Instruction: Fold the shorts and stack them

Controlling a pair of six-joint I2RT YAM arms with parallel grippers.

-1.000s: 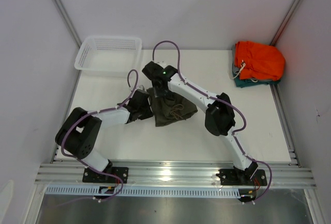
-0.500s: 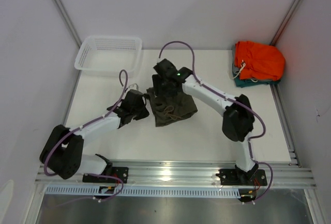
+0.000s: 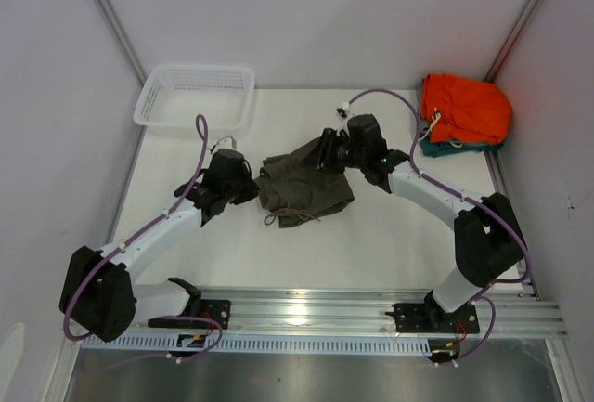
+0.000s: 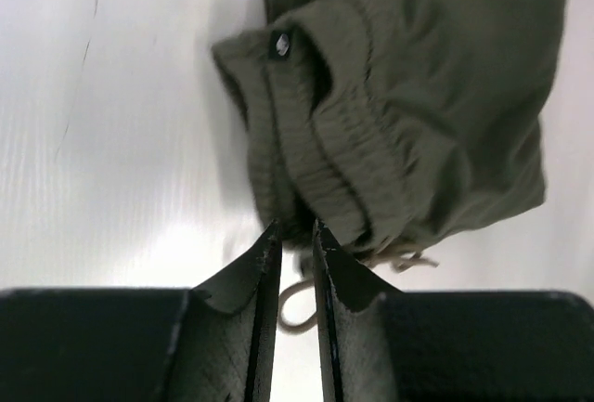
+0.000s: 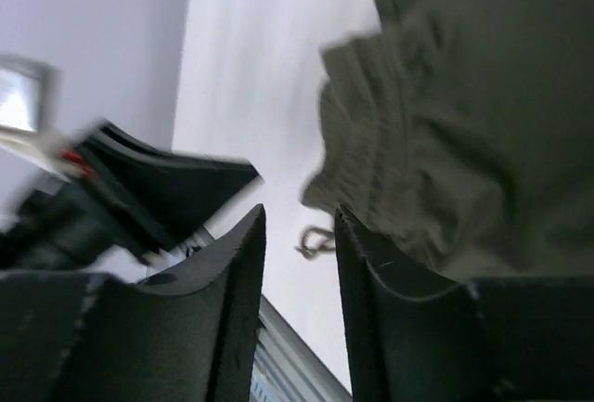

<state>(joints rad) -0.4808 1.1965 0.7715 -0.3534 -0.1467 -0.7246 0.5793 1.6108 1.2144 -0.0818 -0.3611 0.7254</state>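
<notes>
The olive-green shorts lie crumpled at the table's middle, with the drawstring cord trailing at their near edge. My left gripper is at their left edge. In the left wrist view its jaws stand nearly closed, with the tips empty above the gathered waistband; a loop of cord lies on the table beyond the fingers. My right gripper is at the shorts' far right corner. In the right wrist view it stands open with nothing between the fingers, and the shorts lie just beyond its right finger.
A white mesh basket stands at the back left. Bright orange shorts lie on a teal garment at the back right corner. A metal rail runs along the near edge.
My right arm has swung to the right while the shorts have stayed in about the same place. My left gripper has stayed at the shorts' left edge while its arm stretched out.
</notes>
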